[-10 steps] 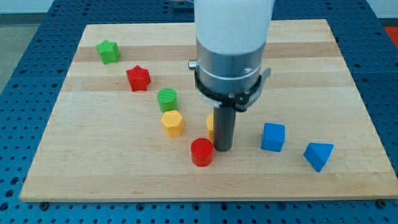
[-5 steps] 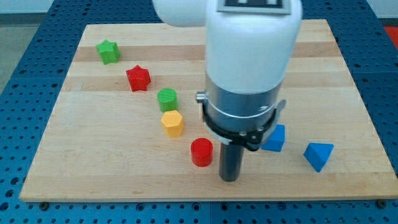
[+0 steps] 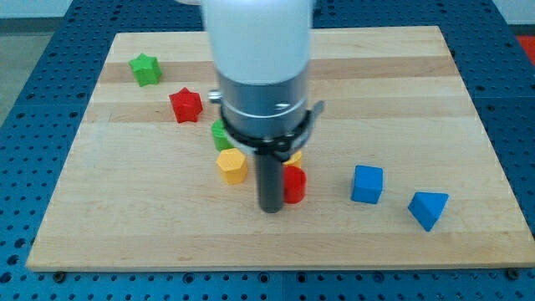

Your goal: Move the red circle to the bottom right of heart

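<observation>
Pale wooden board [image 3: 401,92] with lengthwise grain lies on a blue perforated table [image 3: 33,75]; little else of the room shows. My arm ends in a plain dark rod with no jaws that could open or close, and it holds nothing. My tip [image 3: 271,209] rests on the board toward the near edge, just left of centre.

Touching the rod's right side, or very close to it, stands the red circle [image 3: 294,184], a short cylinder with its round face up; being round, it shows no long axis or heading, and the rod hides its left part. Just behind it a sliver of a yellow block [image 3: 295,157] peeps out past the arm; its shape cannot be made out.

Left of the rod sits a yellow hexagon [image 3: 231,165], and behind that a green cylinder [image 3: 219,134], partly covered by the arm. Farther left and back are a red star [image 3: 185,105] and a green star [image 3: 145,69]. Well to the right lie a blue cube [image 3: 366,184] and a blue triangle [image 3: 427,209]
</observation>
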